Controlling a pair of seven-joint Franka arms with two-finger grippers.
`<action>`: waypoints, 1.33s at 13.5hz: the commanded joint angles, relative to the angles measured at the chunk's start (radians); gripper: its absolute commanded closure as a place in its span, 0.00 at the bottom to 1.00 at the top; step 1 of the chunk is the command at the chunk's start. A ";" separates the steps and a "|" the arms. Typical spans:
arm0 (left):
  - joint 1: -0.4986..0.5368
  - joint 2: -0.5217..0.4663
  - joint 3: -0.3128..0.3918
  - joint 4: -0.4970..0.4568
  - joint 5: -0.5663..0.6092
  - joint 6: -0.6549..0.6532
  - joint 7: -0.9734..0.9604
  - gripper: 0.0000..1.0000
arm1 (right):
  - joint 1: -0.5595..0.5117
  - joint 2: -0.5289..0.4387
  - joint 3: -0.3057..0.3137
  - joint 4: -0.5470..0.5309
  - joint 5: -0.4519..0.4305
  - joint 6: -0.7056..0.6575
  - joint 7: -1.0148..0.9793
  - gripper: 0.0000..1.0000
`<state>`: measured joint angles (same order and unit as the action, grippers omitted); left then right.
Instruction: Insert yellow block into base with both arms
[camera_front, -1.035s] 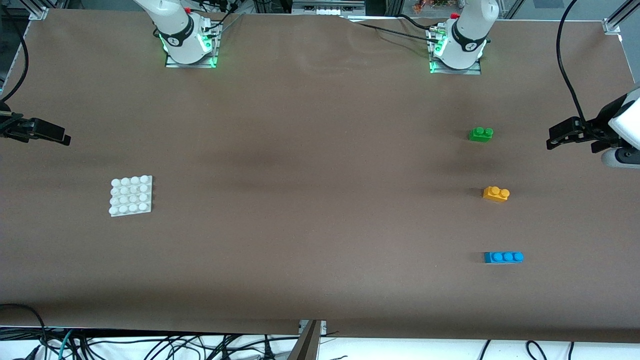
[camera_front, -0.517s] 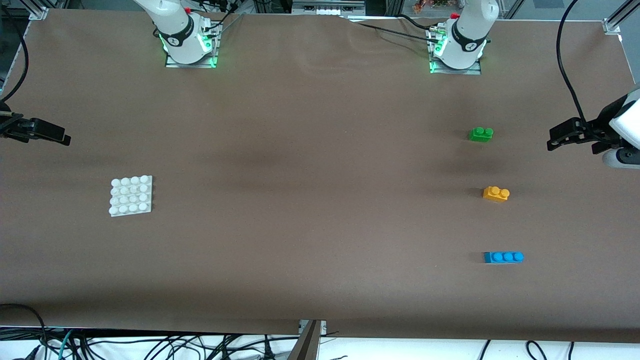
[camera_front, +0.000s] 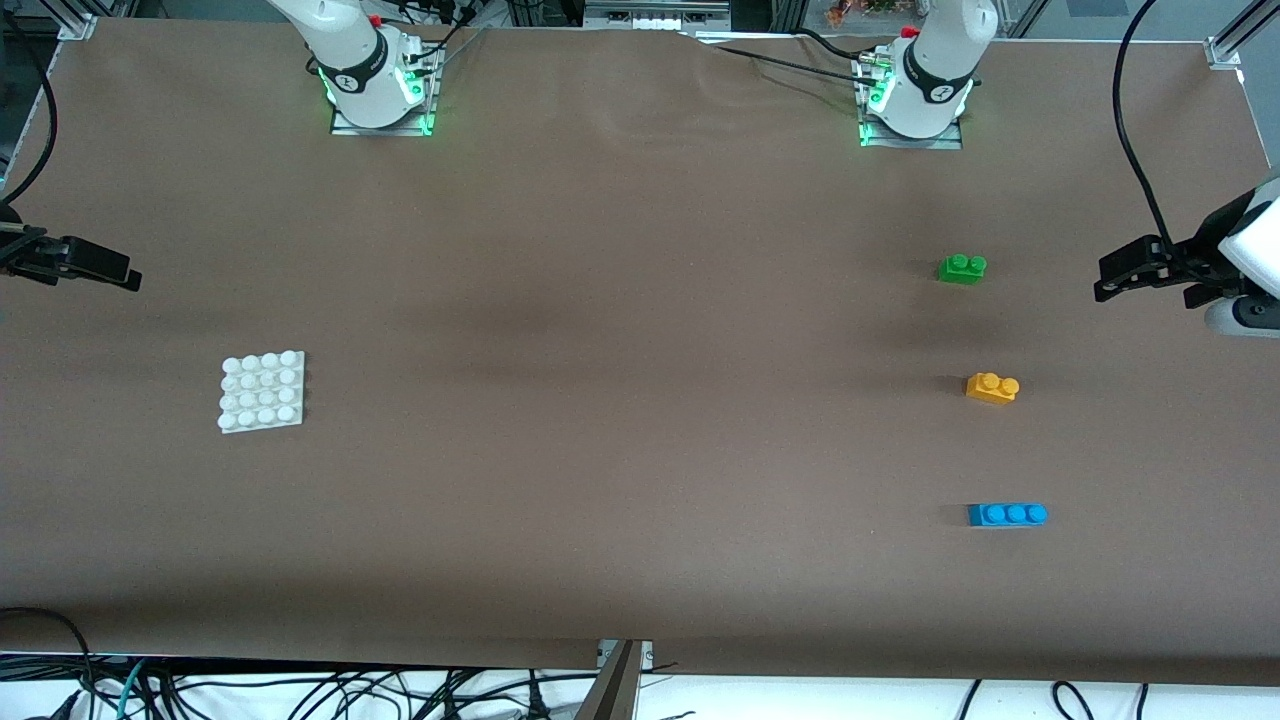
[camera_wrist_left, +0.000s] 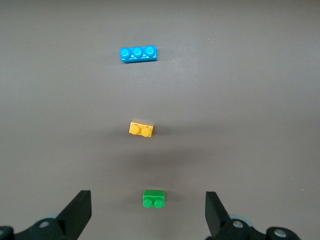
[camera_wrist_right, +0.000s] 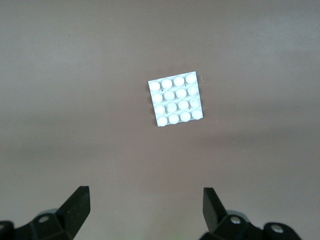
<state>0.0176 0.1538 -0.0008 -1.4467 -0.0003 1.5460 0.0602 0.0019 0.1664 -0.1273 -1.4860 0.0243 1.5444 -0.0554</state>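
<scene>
The yellow block (camera_front: 992, 387) lies on the brown table toward the left arm's end, studs up; it also shows in the left wrist view (camera_wrist_left: 141, 129). The white base (camera_front: 262, 391) lies flat toward the right arm's end and shows in the right wrist view (camera_wrist_right: 175, 100). My left gripper (camera_front: 1105, 281) hangs open and empty over the table edge at the left arm's end, apart from the block (camera_wrist_left: 148, 212). My right gripper (camera_front: 128, 279) (camera_wrist_right: 145, 207) hangs open and empty over the table edge at the right arm's end, apart from the base.
A green two-stud brick (camera_front: 962, 268) lies farther from the front camera than the yellow block. A blue three-stud brick (camera_front: 1007, 514) lies nearer. Both show in the left wrist view, green (camera_wrist_left: 153, 198) and blue (camera_wrist_left: 138, 53). Cables hang along the table's front edge.
</scene>
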 joint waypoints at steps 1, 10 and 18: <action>-0.008 0.001 -0.008 0.009 0.028 0.000 0.001 0.00 | -0.013 0.010 0.012 0.023 -0.012 -0.006 -0.003 0.00; -0.008 0.001 -0.011 0.009 0.020 0.008 -0.003 0.00 | -0.013 0.010 0.012 0.023 -0.015 -0.006 -0.003 0.00; -0.004 0.000 -0.022 0.011 0.019 0.022 0.000 0.00 | -0.011 0.012 0.012 0.023 -0.023 -0.003 -0.003 0.00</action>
<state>0.0133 0.1538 -0.0239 -1.4467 -0.0003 1.5624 0.0602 0.0019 0.1664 -0.1273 -1.4860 0.0221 1.5444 -0.0554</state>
